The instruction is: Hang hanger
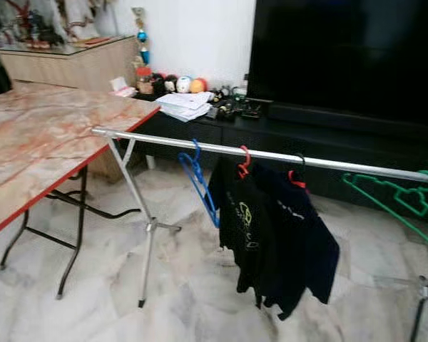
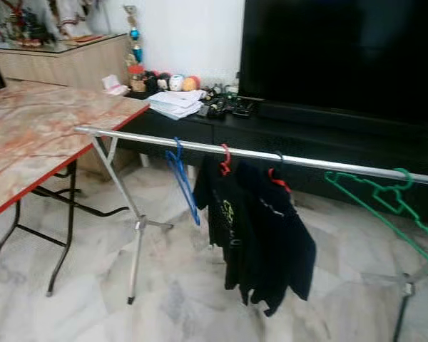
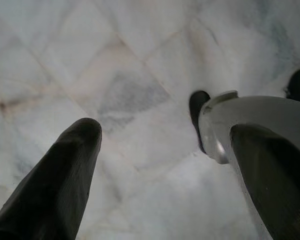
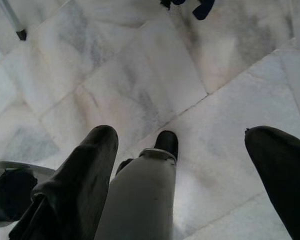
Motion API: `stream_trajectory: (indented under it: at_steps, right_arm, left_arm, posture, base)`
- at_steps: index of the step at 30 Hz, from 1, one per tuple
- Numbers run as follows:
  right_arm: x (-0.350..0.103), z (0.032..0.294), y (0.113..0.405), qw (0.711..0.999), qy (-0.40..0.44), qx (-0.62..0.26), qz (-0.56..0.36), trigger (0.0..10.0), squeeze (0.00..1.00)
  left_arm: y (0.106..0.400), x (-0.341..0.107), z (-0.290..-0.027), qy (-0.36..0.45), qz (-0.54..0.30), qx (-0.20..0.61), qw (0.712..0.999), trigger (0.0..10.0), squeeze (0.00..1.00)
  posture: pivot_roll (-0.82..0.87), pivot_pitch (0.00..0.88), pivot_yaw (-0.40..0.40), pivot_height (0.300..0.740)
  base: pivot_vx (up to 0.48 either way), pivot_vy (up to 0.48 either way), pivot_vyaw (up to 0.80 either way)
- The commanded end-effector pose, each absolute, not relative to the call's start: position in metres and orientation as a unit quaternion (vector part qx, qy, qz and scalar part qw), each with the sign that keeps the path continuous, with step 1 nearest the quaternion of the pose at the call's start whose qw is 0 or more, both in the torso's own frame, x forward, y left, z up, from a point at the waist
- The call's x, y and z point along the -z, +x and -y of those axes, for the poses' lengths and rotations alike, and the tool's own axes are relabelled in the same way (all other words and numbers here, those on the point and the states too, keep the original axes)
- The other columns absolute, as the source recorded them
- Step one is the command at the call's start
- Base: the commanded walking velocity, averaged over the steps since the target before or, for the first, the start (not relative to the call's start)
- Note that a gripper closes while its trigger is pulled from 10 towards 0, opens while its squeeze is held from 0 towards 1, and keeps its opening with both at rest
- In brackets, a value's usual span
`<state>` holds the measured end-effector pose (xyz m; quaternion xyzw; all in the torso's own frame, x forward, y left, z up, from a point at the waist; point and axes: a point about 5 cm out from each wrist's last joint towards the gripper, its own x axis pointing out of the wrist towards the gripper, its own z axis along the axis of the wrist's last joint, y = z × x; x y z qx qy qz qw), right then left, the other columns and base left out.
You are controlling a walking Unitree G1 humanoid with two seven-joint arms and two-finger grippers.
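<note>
From the head camera I saw a silver clothes rail running across the room from far left to near right, dropping slightly toward the right, on thin metal legs. Four hangers hung on it: a blue hanger empty near the left end, its flat plane turned almost edge-on to me and its long axis slanting down to the right; a red hanger and another red one carrying dark shirts that drooped well below the rail; and a green hanger empty at the far right, tilted with its long arm running down toward the frame edge. A marble-patterned folding table with a red rim stood to the left, its corner just beside the rail's left end. Behind the rail a low black TV cabinet held papers, small balls and clutter under a large dark television. Open marble floor lay on my side of the rail. In the left wrist view the left gripper pointed down at the tiles, its black fingers spread apart and holding nothing, with a silver leg part beside one finger. In the right wrist view the right gripper also faced the floor, fingers wide apart and empty, a rack foot and shirt hems at the far edge.
</note>
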<state>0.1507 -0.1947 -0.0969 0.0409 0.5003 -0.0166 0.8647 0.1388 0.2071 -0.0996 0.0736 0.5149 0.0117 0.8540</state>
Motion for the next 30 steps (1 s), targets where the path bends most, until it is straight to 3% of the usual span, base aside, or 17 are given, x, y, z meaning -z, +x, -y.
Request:
stream_trajectory:
  at_steps: [1,18,30]
  right_arm:
    - [0.0941,0.1944,0.1577,0.871,0.044,0.017,-0.489,10.0,0.00]
    - [0.0924,0.1946,0.1619,0.874,0.049,0.021,-0.483,10.0,0.00]
    - [0.0922,0.1940,0.1624,0.875,0.053,0.024,-0.480,10.0,0.00]
  left_arm:
    - [0.1367,0.1000,-0.2102,0.068,-0.521,-0.025,0.851,10.0,0.00]
    - [0.1405,0.0987,-0.2103,0.055,-0.515,-0.037,0.854,10.0,0.00]
    - [0.1413,0.0983,-0.2106,0.054,-0.513,-0.037,0.856,10.0,0.00]
  posture:
    - [0.10,0.000,0.028,0.740]
    - [0.10,0.000,0.029,0.740]
    - [0.09,0.000,0.035,0.740]
  base:
    - [0.000,0.000,0.00]
    - [0.000,0.456,0.00]
    - [0.000,0.000,0.00]
